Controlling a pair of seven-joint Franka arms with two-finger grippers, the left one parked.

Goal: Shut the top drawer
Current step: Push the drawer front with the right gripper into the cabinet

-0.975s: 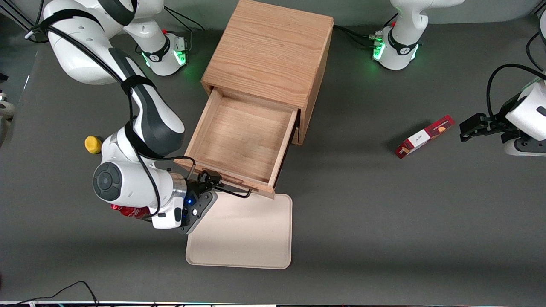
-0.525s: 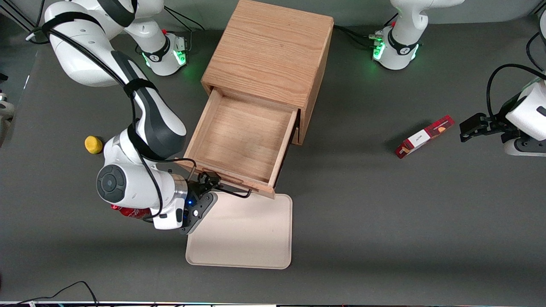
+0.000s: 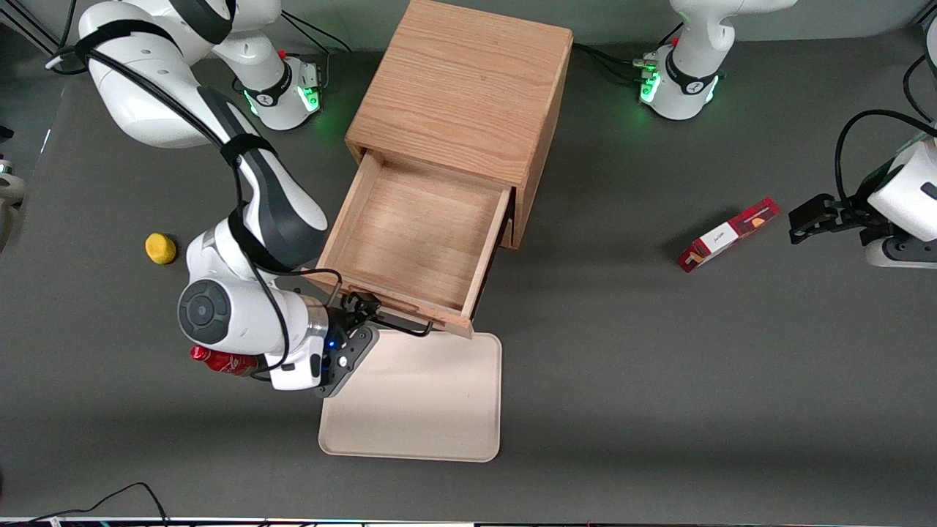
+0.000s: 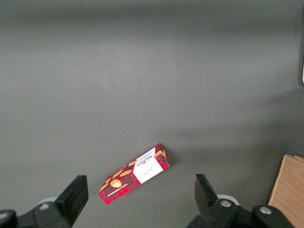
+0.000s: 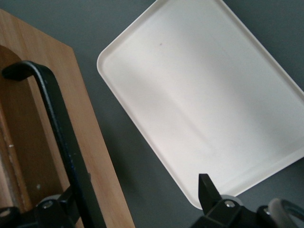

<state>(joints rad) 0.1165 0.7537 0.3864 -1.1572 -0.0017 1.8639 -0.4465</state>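
Note:
The top drawer (image 3: 413, 234) stands pulled far out of the light oak cabinet (image 3: 461, 88). It is a shallow, empty wooden box. Its black wire handle (image 3: 401, 326) runs along the flat front nearest the front camera. My right gripper (image 3: 364, 310) is open at the handle's end toward the working arm, close against the drawer front. In the right wrist view the handle (image 5: 57, 133) crosses the drawer front (image 5: 92, 156), with one finger (image 5: 71, 199) by the bar and the other finger (image 5: 207, 190) over the tray; the gripper (image 5: 140, 204) holds nothing. The lower drawer is hidden.
A cream tray (image 3: 439, 410) lies on the table just under and nearer the camera than the drawer front, also in the right wrist view (image 5: 204, 95). A yellow ball (image 3: 160, 248) and a red bottle (image 3: 219, 360) lie by the working arm. A red box (image 3: 728, 234) lies toward the parked arm's end.
My wrist and gripper have shifted slightly toward the drawer front and the cabinet. The drawer front has edged back a trifle, if at all.

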